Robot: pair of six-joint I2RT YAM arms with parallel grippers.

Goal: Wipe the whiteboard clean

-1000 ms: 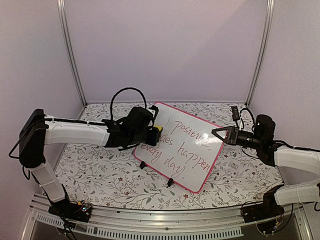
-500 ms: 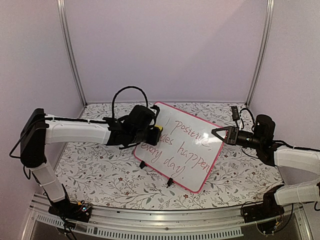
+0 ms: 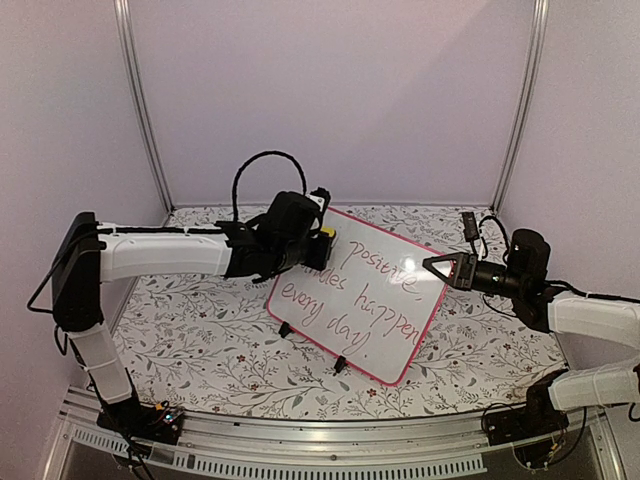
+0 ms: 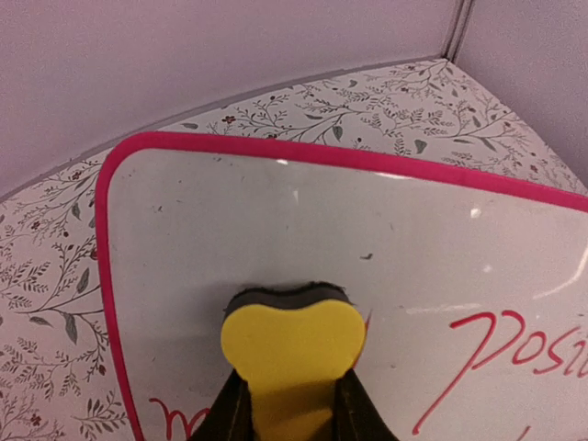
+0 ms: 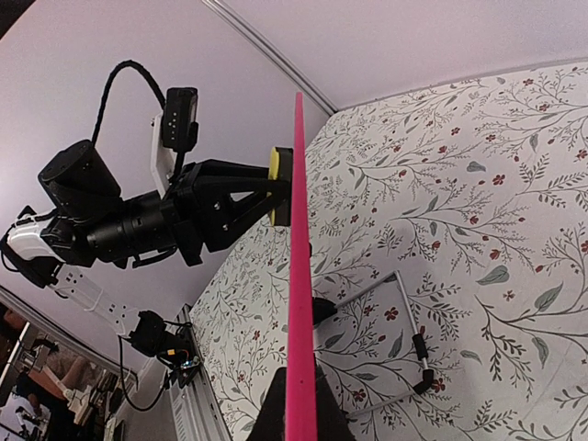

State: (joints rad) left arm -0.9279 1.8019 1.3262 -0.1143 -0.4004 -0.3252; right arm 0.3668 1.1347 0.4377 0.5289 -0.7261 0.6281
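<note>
The whiteboard, pink-framed with red handwriting, stands tilted on the table on two black clip feet. My left gripper is shut on a yellow eraser with a black felt face. In the left wrist view the eraser presses on the whiteboard near its upper left corner, beside the red letters, with the left gripper just behind it. My right gripper is shut on the board's right edge. The right wrist view shows that pink edge end-on between the right gripper fingers.
The floral tabletop is walled by lilac panels at the back and both sides. Behind the board a wire stand rests on the table. The left arm reaches across to the board's front face.
The left gripper has slid the eraser up and a little right across the board toward its top edge. The right gripper and the board have stayed still.
</note>
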